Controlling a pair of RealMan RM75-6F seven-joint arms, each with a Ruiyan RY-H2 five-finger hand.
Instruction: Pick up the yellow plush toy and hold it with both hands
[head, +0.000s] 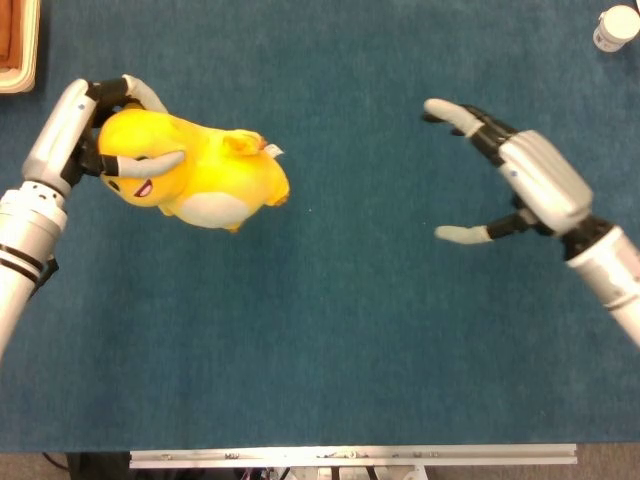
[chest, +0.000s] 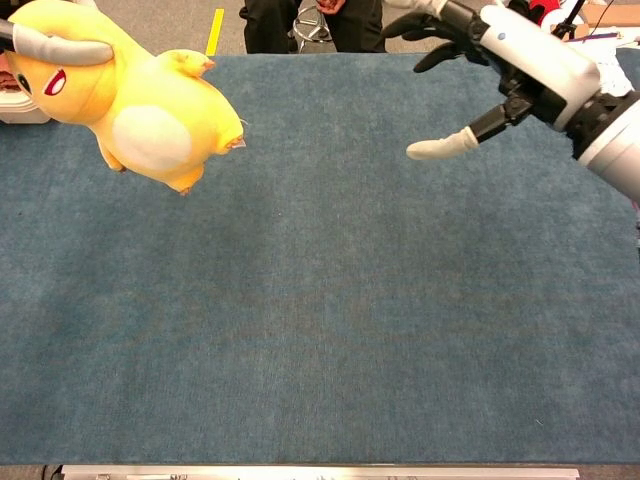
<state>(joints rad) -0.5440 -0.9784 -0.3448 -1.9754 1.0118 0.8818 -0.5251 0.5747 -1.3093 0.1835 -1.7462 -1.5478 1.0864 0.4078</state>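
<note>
Left hand (head: 95, 130) around yellow plush toy (head: 200, 178), palm side hidden

One of nearly everything here — only the hands come as a pair.

Count it off: one yellow plush toy (head: 195, 175), up off the blue counter (head: 330, 340). Two hands in shot — the left hand (head: 95, 130) and the right hand (head: 525, 180). One small white jar (head: 615, 27) in the far right corner, one white basket (head: 18, 45) poking in at the far left corner, and one seated person (chest: 310, 22) beyond the counter, only partly visible.
</note>
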